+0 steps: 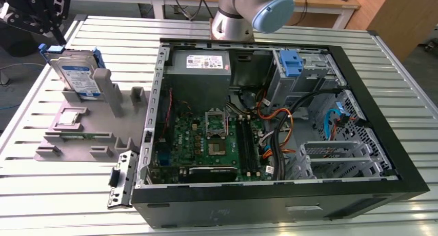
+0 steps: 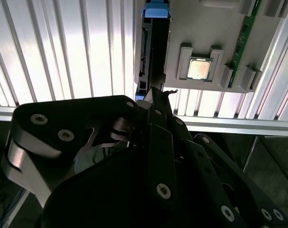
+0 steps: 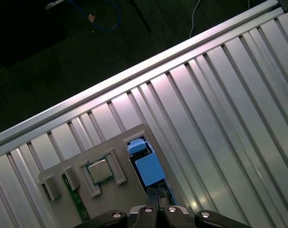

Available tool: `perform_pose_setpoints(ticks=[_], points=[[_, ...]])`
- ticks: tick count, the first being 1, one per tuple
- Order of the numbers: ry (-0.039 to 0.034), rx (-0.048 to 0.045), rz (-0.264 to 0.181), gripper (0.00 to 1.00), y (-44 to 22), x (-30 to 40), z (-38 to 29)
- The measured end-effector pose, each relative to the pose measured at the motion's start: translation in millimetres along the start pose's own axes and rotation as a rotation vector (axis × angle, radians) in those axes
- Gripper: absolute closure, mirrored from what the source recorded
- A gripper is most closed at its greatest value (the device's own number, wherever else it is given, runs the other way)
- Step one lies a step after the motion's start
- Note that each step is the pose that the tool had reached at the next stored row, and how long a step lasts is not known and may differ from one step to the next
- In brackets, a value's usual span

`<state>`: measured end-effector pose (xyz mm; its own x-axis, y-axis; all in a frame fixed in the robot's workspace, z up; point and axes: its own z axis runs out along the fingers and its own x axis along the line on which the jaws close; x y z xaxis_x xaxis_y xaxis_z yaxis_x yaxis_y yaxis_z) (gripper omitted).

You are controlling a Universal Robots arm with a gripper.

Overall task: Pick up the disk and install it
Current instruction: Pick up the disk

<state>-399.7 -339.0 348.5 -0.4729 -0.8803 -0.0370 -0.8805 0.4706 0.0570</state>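
A flat silver metal hard drive with a white-and-blue label, the disk (image 1: 77,76), stands on edge in its blue plastic carrier bracket. It is slotted into a grey plastic holding fixture (image 1: 82,128) on the ribbed aluminium bench (image 1: 48,195). That places it in the upper left of the exterior view, well apart from the open black computer case (image 1: 274,118).

The black gripper (image 1: 51,33) hangs just above the disk's top edge. The frame corner cuts it off, and I cannot tell whether it is apart or closed, or whether it touches the disk.

The exterior view shows the label face and the case interior, with a green motherboard (image 1: 205,143) and a grey power-supply box (image 1: 198,64).

Both wrist views show the disk (image 3: 146,166) edge-on, narrow and blue-tabbed (image 2: 152,47). Beside it a square silver processor chip (image 3: 99,172) sits in a fixture pocket. The second wrist view adds a green memory strip (image 2: 244,40).

In both wrist views, the gripper's (image 2: 156,102) dark linkage covers the disk's near end (image 3: 156,209).
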Motion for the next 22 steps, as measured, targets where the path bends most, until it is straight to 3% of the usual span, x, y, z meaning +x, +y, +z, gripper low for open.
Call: perform_pose_setpoints(ticks=[10, 22], points=[[0.0002, -0.0002, -0.002, 0.90, 0.0, 0.0, 0.3], [0.0050, -0.0033, -0.087, 0.90, 0.0, 0.0, 0.5]])
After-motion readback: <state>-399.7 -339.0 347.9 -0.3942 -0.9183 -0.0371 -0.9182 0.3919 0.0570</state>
